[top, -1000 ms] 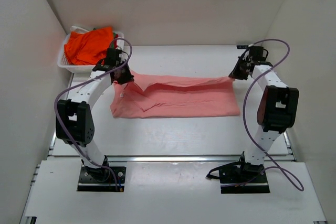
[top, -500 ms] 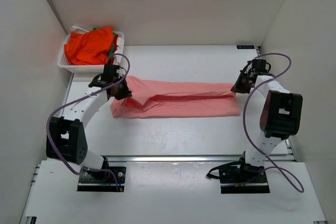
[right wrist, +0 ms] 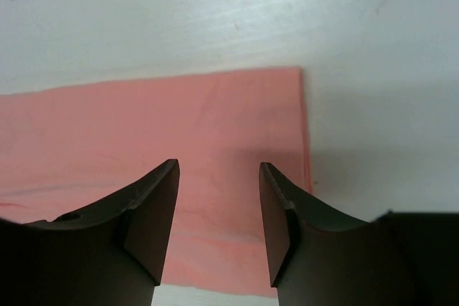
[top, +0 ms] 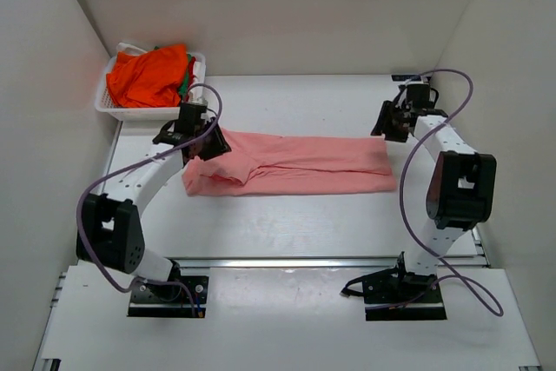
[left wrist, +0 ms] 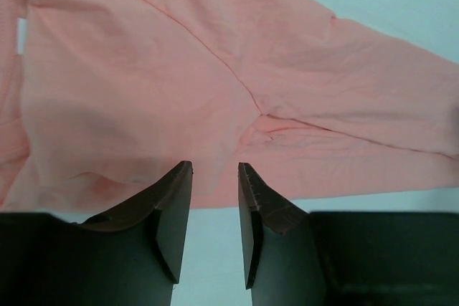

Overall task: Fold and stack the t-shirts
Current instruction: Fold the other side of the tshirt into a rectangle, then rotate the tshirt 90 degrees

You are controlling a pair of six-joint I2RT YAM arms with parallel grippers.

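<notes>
The salmon-pink t-shirt [top: 304, 162] lies flat on the table, folded lengthwise into a long strip. My left gripper [top: 211, 147] hovers over its left end, open and empty; in the left wrist view the fingertips [left wrist: 215, 166] stand apart above the cloth [left wrist: 215, 69]. My right gripper [top: 388, 126] is at the strip's far right corner, open and empty; the right wrist view [right wrist: 219, 164] shows the shirt's corner [right wrist: 143, 120] under it. The bright orange t-shirt [top: 146, 76] lies bunched in the basket with a bit of green cloth [top: 184, 84] beside it.
The white slotted plastic basket [top: 117, 110] stands at the back left corner, close behind my left arm. White walls close in the table on the left, back and right. Bare table [top: 295, 223] lies in front of the pink shirt.
Both grippers have let go of the pink shirt's far edge. The raised fold has dropped flat into a strip. The right gripper has moved back a little; the left has shifted slightly right.
</notes>
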